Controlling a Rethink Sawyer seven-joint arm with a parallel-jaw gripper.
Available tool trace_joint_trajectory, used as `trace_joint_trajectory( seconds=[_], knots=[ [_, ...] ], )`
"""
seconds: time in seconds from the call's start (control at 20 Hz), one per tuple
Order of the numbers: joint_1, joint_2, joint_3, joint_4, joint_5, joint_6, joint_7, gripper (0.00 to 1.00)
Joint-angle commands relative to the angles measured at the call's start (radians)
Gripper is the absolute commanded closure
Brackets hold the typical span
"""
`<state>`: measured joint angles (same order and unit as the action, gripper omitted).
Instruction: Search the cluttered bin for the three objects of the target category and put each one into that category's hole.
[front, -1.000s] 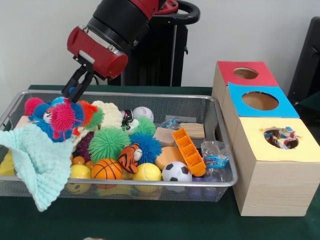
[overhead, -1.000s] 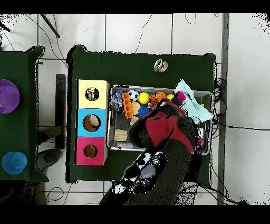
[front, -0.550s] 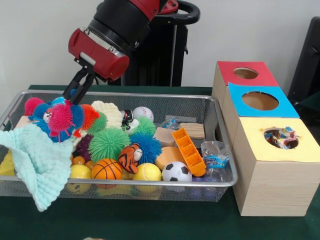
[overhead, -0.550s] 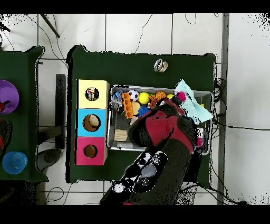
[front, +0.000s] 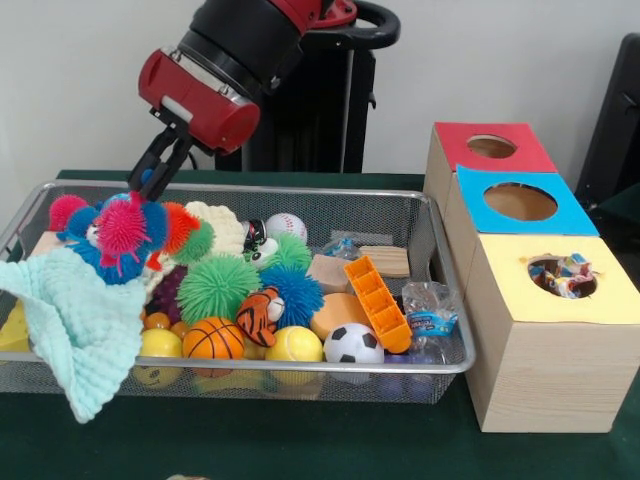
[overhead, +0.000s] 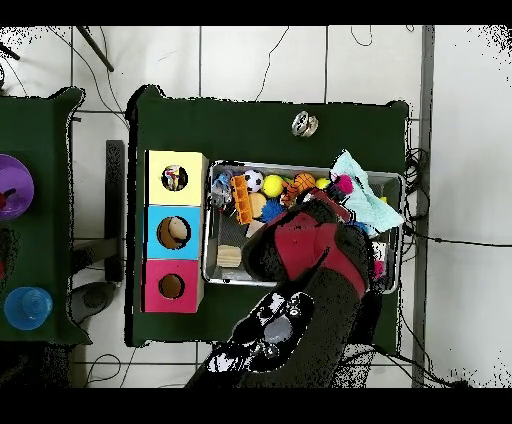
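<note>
The spiky toy (front: 118, 232), a pink, blue and orange bristly thing, sits at the far end of the bin (front: 300, 365) from the boxes, on top of the pile and just above the mint cloth (front: 75, 320) that hangs over the rim. The tool (front: 150, 180) is directly over it, reaching down at a slant from the red wrist, its tips right at the toy's upper bristles. The two dark fingers (front: 165, 160) run close together toward the tips, and it looks clenched on a tuft of the toy, though the bristles hide the contact itself.

From where I stand the toy lies below and slightly to the cloth side of the tool, so any lift goes straight up. The three boxes stand beyond the bin's opposite end: yellow (front: 560, 275) nearest, blue (front: 515, 203) in the middle, red (front: 490, 146) farthest. A carry has to cross the whole bin.

From above the arm covers the toy only partly.
</note>
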<state>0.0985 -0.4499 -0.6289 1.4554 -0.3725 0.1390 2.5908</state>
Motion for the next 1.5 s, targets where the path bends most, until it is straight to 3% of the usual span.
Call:
trace_joint_trajectory(
  seconds=[0.05,0.4,0.6,1.5],
  knots=[
    [-0.041,-0.038,0.130,0.082,0.027,0.072,0.031,1.00],
    [-0.056,-0.047,0.156,0.088,0.019,0.093,0.003,1.00],
    [-0.114,-0.087,0.249,0.117,0.006,0.170,-0.090,1.00],
    [-0.281,-0.158,0.500,0.187,-0.051,0.364,-0.290,1.00]
  ],
)
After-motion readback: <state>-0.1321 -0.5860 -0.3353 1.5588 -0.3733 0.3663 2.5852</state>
